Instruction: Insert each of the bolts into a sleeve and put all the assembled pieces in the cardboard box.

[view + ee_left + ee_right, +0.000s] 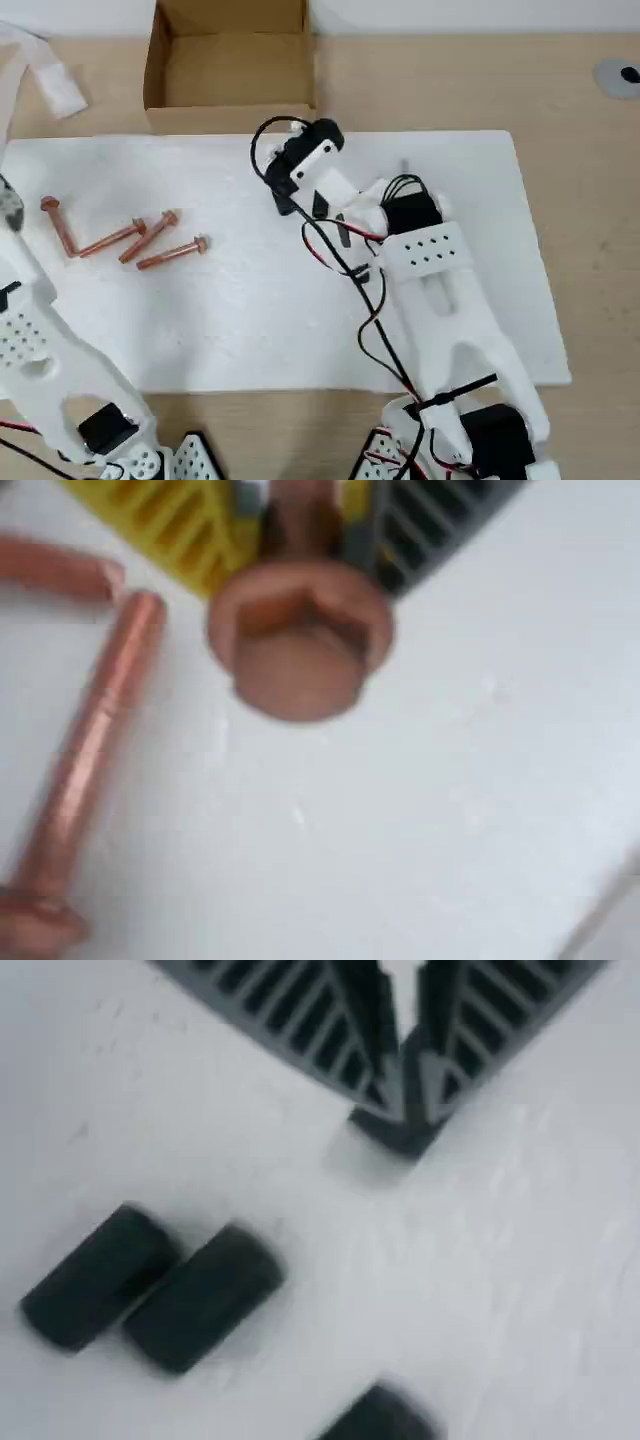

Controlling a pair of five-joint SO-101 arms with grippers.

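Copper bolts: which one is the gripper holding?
The copper-coloured metal bolt with its head facing the left wrist camera, shank clamped in the left gripper. The other bolts lie flat on the white foam sheet.

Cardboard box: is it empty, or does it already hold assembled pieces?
Empty as far as visible: the cardboard box shows bare floor; its far end is cropped.
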